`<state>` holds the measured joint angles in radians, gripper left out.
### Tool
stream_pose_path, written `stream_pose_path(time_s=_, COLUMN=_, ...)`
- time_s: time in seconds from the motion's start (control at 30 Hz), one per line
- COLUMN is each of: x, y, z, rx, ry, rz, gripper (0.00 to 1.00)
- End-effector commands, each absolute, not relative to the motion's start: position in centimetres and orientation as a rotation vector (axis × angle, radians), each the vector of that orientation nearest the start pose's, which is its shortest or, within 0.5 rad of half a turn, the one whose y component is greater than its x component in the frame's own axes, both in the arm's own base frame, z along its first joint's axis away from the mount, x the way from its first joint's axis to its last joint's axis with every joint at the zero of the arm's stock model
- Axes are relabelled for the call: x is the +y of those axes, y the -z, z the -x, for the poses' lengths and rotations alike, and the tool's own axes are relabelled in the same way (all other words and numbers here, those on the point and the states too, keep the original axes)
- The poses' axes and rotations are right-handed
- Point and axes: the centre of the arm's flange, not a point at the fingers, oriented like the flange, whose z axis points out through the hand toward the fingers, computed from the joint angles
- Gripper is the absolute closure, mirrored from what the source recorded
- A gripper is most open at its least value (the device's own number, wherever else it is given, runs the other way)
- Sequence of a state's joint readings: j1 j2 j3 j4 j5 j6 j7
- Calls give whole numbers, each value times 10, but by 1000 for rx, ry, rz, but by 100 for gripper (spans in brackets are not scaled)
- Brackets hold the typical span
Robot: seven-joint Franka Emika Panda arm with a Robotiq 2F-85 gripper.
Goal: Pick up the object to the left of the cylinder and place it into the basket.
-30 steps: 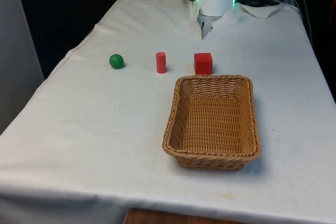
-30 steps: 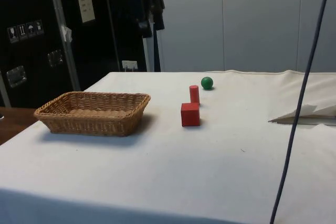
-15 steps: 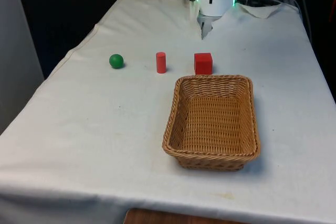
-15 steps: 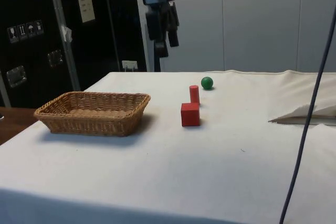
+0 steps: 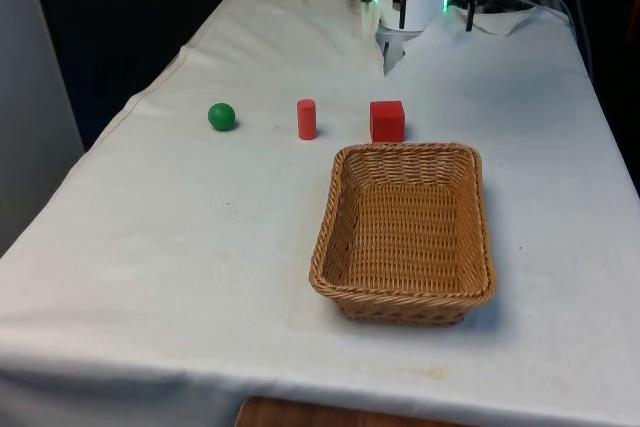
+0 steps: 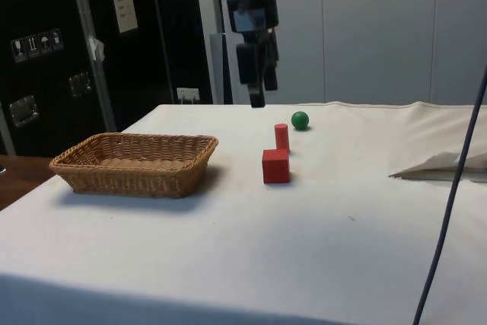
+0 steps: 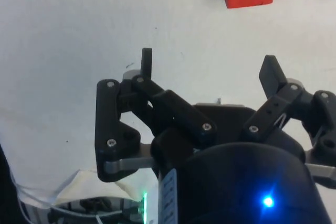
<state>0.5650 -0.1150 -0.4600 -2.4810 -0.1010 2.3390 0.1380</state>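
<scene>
Risk of descending with spread fingers (image 7: 146, 62) onto red cube (image 5: 387, 120) instead of green ball (image 5: 221, 116) beside cylinder (image 5: 306, 119).

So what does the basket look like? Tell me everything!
The basket is woven from light brown wicker, rectangular, with slanted walls and a thick braided rim. It sits flat on the white cloth, upright, with nothing inside. A red cube stands just beyond its far rim in the front view; nothing touches it.

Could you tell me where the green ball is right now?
The green ball rests on the white cloth at the front view's left end of the row, beside the red cylinder.
</scene>
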Motion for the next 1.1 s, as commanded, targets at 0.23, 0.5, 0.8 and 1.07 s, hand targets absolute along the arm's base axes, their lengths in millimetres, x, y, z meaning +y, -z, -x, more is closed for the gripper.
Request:
stream_pose_path(time_s=0.23, x=47, y=-310, z=-445, rx=-65, ry=41, rz=3162, gripper=0)
stream_pose_path(time_s=0.5, x=47, y=-296, z=-438, rx=-79, ry=69, rz=3150, gripper=0)
stream_pose_path(time_s=0.8, x=34, y=-280, z=-442, rx=-112, ry=91, rz=3179, gripper=0)
stream_pose_path(time_s=1.07, x=23, y=-262, z=-445, rx=-141, ry=100, rz=3199, gripper=0)
